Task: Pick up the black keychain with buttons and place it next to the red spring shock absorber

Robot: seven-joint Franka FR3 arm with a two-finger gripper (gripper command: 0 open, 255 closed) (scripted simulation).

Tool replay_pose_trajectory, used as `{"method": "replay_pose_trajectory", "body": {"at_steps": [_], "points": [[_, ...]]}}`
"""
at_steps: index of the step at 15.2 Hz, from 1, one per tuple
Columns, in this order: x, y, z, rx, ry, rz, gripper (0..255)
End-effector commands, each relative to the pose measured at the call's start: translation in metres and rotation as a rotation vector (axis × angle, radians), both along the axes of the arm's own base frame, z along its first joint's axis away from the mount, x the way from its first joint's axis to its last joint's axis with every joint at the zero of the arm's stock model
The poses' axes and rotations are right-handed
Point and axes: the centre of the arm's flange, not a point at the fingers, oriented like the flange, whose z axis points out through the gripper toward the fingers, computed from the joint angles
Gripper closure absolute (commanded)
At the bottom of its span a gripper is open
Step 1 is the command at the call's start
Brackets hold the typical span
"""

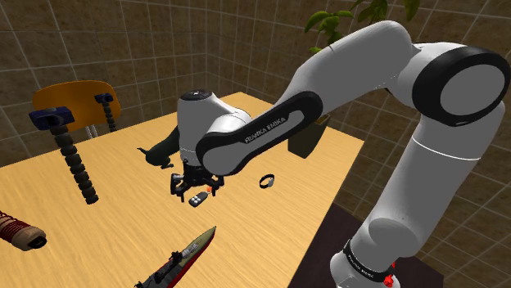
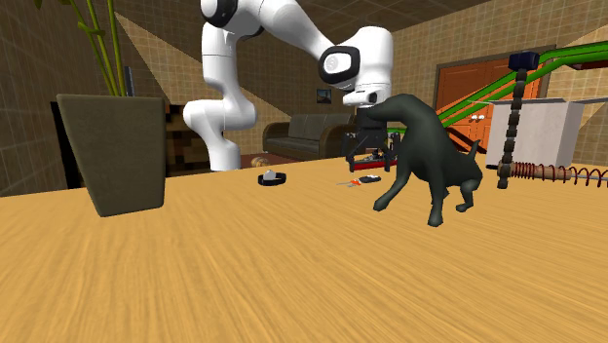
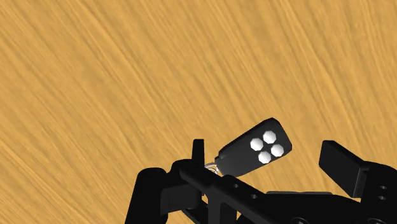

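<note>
The black keychain (image 1: 197, 199) with several white buttons lies on the wooden table (image 1: 98, 237), a small red bit at its ring end. My gripper (image 1: 192, 183) hovers right over it, open. In the wrist view the keychain (image 3: 257, 153) sits between the spread fingers, its ring close to one finger (image 3: 198, 153) and clear of the other (image 3: 343, 167). The red spring shock absorber (image 1: 15, 227) lies at the table's edge, far toward the shoulder view's left. In the second exterior view the gripper (image 2: 368, 156) hangs above the keychain (image 2: 366, 181), and the spring (image 2: 551, 175) lies at the right.
A black dog figurine (image 1: 160, 151) stands just behind the gripper. A long black ribbed rod with a blue head (image 1: 74, 155) stands between the gripper and the shock absorber. A small ring-like item (image 1: 266, 181), a model ship (image 1: 180, 258) and a dark plant pot (image 1: 307, 139) also occupy the table.
</note>
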Motion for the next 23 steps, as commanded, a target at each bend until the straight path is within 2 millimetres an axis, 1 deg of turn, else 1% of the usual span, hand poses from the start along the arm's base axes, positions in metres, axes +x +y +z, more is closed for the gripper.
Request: {"method": "replay_pose_trajectory", "body": {"at_steps": [1, 9, 10, 19, 23], "points": [[0.001, 0.0, -0.008, 0.0, 0.0, 0.0, 0], [0.001, -0.001, -0.008, 0.0, 0.0, 0.0, 0], [0.001, -0.001, -0.008, 0.0, 0.0, 0.0, 255], [0.001, -0.001, -0.008, 0.0, 0.0, 0.0, 255], [0.001, 0.0, 0.013, 0.0, 0.0, 0.0, 255]]}}
